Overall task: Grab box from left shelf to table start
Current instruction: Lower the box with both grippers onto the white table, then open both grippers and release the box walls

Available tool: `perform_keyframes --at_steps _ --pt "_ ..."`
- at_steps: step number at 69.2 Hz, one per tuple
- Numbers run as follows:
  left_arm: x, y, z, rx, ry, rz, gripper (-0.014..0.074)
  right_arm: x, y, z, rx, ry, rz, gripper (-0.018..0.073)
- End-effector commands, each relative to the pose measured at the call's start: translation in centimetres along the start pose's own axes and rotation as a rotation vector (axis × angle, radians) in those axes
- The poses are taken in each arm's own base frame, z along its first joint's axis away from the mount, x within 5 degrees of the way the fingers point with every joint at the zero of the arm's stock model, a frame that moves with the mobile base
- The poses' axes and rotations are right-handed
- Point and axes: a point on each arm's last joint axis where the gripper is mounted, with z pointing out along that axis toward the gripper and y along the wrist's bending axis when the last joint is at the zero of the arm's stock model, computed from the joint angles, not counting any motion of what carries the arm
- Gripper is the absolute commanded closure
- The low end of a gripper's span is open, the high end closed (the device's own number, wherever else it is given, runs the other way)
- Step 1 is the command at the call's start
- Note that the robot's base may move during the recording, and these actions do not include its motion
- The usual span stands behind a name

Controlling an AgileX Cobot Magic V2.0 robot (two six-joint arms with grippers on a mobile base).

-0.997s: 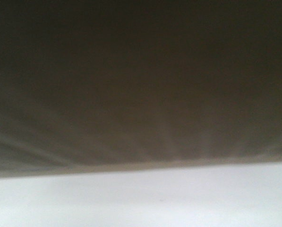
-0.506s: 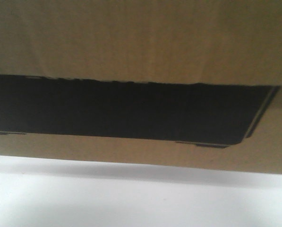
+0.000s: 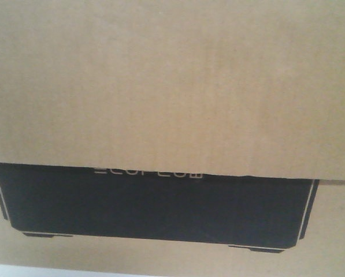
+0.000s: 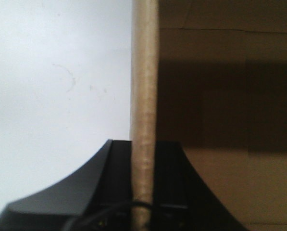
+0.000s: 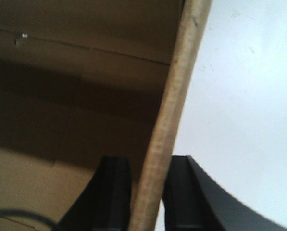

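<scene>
White table [image 3: 22,272] under box [image 3: 172,86]; contact between them not discernible

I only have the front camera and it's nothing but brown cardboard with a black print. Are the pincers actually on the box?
Observer: Yes. In the left wrist view the left pincer straddles an upright cardboard wall of the box, one finger on each side.
Operator: And the right one?
Observer: Same there: the right pincer has a box wall running between its fingers, tilted slightly in that view.
Operator: Is the table under them?
Observer: White table shows on the outer side of each wall; the inner side is the box's brown interior. Whether the box is touching the table, neither wrist view shows.
</scene>
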Motion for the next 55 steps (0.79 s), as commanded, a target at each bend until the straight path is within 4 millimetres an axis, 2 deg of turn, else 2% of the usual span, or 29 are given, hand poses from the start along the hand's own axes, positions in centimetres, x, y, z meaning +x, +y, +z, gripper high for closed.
perform_keyframes --at_steps 1,12,18,20,29,32,34,41,44,55 --pt "-1.8 0.1 -0.7 -0.01 -0.129 0.008 0.0696 -1.5 0.6 -1.5 -0.032 -0.118 -0.006 0.0499" --pt "-2.0 -0.1 0.4 -0.003 -0.102 0.005 0.0692 -1.4 0.5 -1.7 -0.008 -0.113 -0.029 0.0483" --pt "-2.0 -0.2 0.5 0.003 -0.096 0.0 0.0684 -1.3 0.4 -1.9 0.006 -0.113 -0.043 0.0404" --pt "-1.9 -0.2 0.5 0.007 -0.095 -0.001 0.0666 -1.3 0.4 -2.0 0.011 -0.115 -0.048 0.0349" --pt "-1.9 -0.3 0.5 0.013 -0.093 -0.004 0.0432 -1.2 0.4 -2.4 0.019 -0.128 -0.056 0.0106" --pt "-1.9 -0.3 0.5 0.015 -0.093 -0.005 0.0296 -1.2 0.4 -2.5 0.023 -0.129 -0.06 0.0036" --pt "-1.9 -0.3 0.5 0.015 -0.093 -0.005 0.0239 -1.2 0.4 -2.6 0.027 -0.131 -0.064 -0.0003" --pt "-2.0 -0.3 0.4 0.016 -0.094 -0.007 0.004 -1.1 0.3 -2.9 0.041 -0.139 -0.077 -0.005" --pt "-2.1 -0.3 0.3 0.015 -0.094 -0.008 0.0019 -1.1 0.4 -3.2 0.041 -0.148 -0.074 -0.0048" --pt "-2.6 -0.1 -1.0 0.009 -0.093 -0.016 0.0027 -0.9 0.7 -4.8 0.042 -0.202 -0.07 -0.0047"
